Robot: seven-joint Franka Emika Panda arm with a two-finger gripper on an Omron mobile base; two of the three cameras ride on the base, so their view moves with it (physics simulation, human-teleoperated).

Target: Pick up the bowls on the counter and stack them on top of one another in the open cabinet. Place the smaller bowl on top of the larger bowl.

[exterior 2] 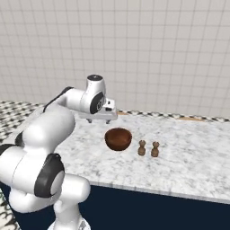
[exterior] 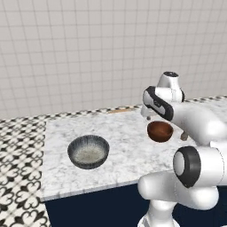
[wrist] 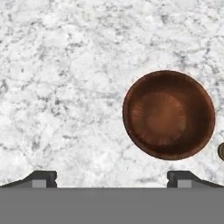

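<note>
Marble counter (exterior: 124,137) before you, larger bowl (exterior: 88,151) in your left base view, two brown shakers (exterior 2: 148,148) in your right base view beside the smaller bowl (wrist: 169,114), gripper (wrist: 111,177) spread wide above the slab, holding nothing, no legible writing.

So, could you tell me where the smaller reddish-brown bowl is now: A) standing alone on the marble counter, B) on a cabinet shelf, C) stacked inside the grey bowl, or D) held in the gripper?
A: the smaller bowl rests by itself on the counter, apart from the larger bowl.
</note>
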